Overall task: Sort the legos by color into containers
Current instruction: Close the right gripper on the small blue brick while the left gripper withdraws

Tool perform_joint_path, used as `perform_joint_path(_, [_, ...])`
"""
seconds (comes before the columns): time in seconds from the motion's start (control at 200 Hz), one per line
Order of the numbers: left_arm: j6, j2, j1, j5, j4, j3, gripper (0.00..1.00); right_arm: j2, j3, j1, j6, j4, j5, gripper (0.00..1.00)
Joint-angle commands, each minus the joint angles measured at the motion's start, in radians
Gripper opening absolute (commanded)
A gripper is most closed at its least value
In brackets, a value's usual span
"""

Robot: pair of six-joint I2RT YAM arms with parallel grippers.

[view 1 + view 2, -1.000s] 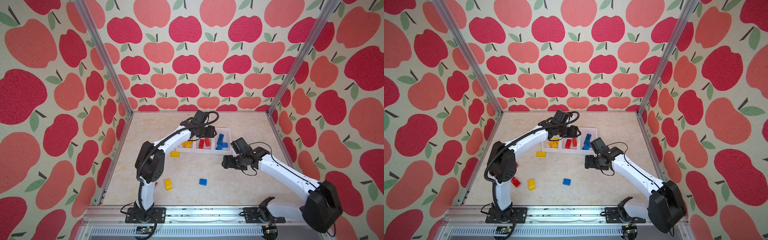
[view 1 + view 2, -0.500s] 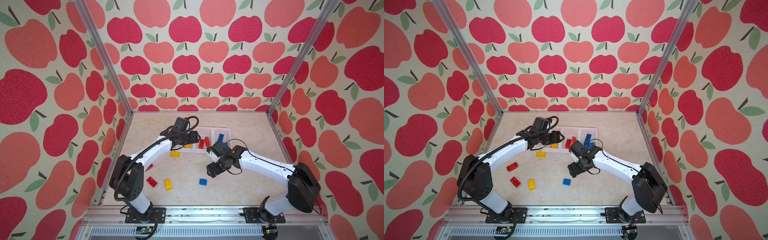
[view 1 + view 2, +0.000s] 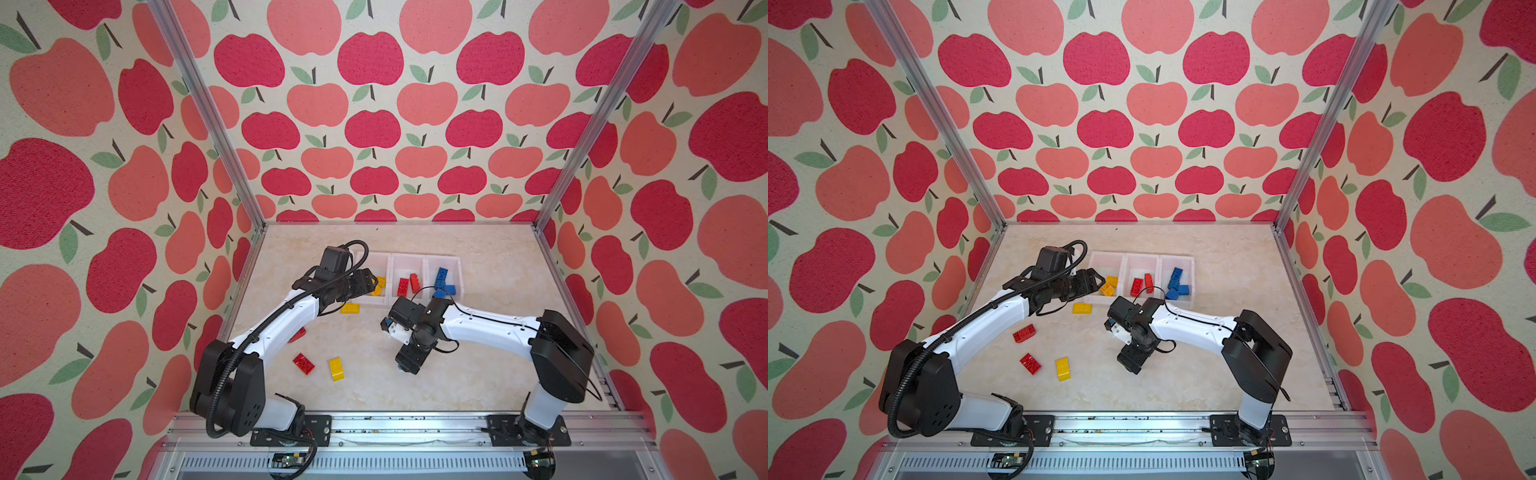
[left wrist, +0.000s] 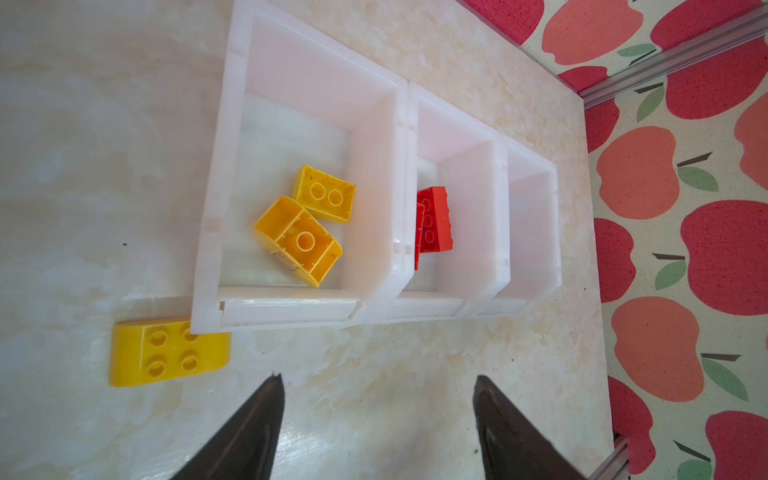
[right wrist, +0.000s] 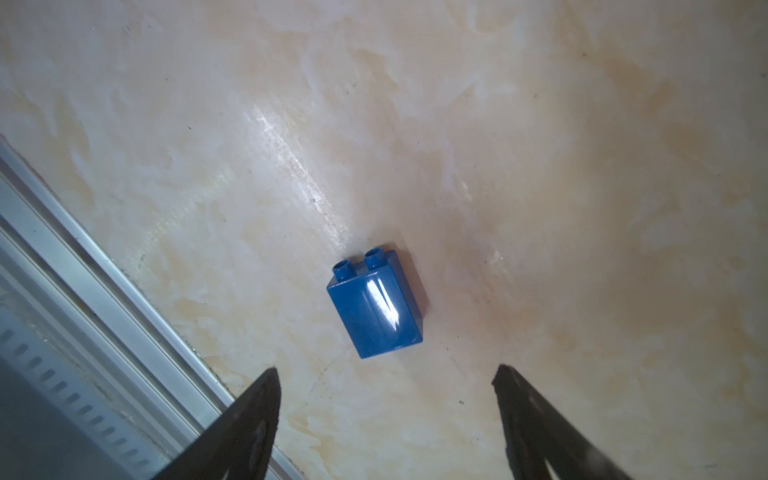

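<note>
1. Right wrist view, and we have the right gripper (image 5: 384,374) poised over the table (image 5: 540,166), jaws spread wide with nothing in them. A lone blue brick (image 5: 376,305) lies on its side just ahead of the tips, untouched.
2. Over to the left wrist view: our left gripper (image 4: 376,382) is released as well, empty, hanging just in front of the containers (image 4: 299,320).
3. How far along? We'd call it about halfway. Besides that blue one, four bricks lie loose in the top views: a rounded yellow brick (image 3: 350,308) just beside the front corner of the bins, a flat yellow brick (image 3: 336,368), a red brick (image 3: 304,363) next to it, and a second red brick (image 3: 1024,333) close by the left arm (image 3: 984,324).
4. Now the bins. The one at the left of the row holds two yellow pieces (image 4: 305,241), both hollow side up.
5. The middle bin has two red pieces (image 3: 403,286), tipped on edge.
6. The bin at the right holds a small heap of blue pieces (image 3: 441,276); we cannot count them for certain.
7. No colour looks mixed.
</note>
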Motion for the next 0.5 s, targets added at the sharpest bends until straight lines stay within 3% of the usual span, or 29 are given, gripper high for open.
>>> perform_joint_path(0.0, [-0.018,-0.029,0.01,-0.014,0.014,-0.025,0.74,0.044,0.044,0.012,-0.073,-0.048,0.03,0.82])
perform_joint_path(0.495, [-0.032,-0.056,0.037,-0.012,0.027,-0.053,0.76,0.134,0.077,0.021,-0.131,-0.024,0.03,0.74])
